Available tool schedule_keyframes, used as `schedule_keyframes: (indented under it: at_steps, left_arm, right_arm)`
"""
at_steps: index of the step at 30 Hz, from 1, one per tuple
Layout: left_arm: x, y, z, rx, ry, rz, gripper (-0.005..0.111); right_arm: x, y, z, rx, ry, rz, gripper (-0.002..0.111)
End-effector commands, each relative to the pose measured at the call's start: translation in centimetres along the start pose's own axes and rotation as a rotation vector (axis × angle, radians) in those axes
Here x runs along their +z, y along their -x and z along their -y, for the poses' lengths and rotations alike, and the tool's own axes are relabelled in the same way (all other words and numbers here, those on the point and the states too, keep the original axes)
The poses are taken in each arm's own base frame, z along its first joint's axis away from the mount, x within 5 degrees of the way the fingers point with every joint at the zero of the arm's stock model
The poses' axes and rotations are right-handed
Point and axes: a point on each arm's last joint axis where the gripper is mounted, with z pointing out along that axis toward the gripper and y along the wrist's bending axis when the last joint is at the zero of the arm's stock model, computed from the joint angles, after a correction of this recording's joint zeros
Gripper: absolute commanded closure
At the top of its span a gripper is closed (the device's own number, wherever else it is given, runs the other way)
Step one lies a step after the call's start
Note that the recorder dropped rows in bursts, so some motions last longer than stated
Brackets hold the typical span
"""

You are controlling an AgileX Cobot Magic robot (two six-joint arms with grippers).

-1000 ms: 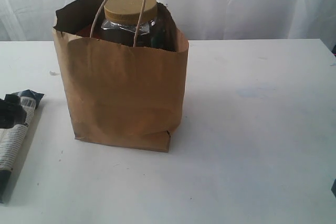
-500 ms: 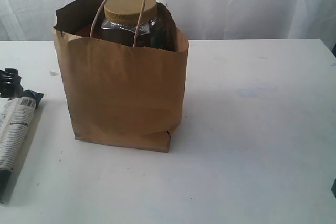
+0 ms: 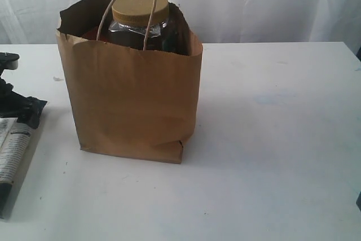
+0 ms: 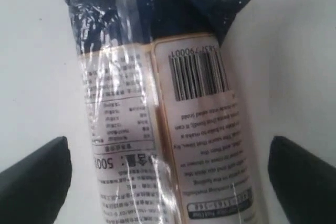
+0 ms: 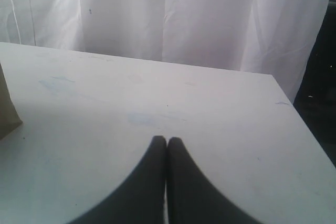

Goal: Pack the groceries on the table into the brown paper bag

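Our left end effector [image 4: 168,148] hangs wide open and empty, straddling the long blue-white package [image 4: 157,77] on the desk [image 4: 294,51]; we should drop straight and pinch its middle so it won't sag. Beyond stands the brown paper bag [image 3: 132,100], nut jar [image 3: 140,12] already inside, while our right end effector [image 5: 167,145] sits shut, empty.

The gold-lidded nut jar [image 3: 140,8] stands inside the upright brown paper bag [image 3: 132,100], the long blue-white package [image 4: 163,129] flat on the table [image 3: 271,139].
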Motion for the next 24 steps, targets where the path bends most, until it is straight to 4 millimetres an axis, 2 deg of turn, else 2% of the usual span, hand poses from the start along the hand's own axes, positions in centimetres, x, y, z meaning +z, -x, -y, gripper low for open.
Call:
schedule_keyframes:
  at_steps: [1,12,15,18,20,21,24]
  left_arm:
    - [1.2,-0.1,0.0,-0.001,-0.006,-0.018,0.002]
    - [1.9,-0.3,-0.1,0.011,-0.003,-0.046,0.002]
    - [1.9,-0.4,-0.1,0.011,-0.003,-0.049,0.011]
    - [1.9,-0.6,0.0,0.011,-0.008,-0.069,0.043]
    - [1.9,-0.8,0.0,0.042,-0.016,-0.101,0.078]
    - [1.8,-1.1,0.1,0.096,-0.023,-0.127,0.106]
    - [1.5,-1.2,0.1,0.105,-0.032,-0.150,0.106]
  right_arm:
    - [0.0,-0.1,0.0,0.009,0.000,0.000,0.108]
    - [0.0,-0.1,0.0,0.006,0.000,0.000,0.108]
    - [0.0,-0.1,0.0,0.006,0.000,0.000,0.108]
    - [0.0,-0.1,0.0,0.006,0.000,0.000,0.108]
    - [0.0,-0.1,0.0,0.006,0.000,0.000,0.108]
    - [0.0,-0.1,0.0,0.006,0.000,0.000,0.108]
    - [0.0,-0.1,0.0,0.006,0.000,0.000,0.108]
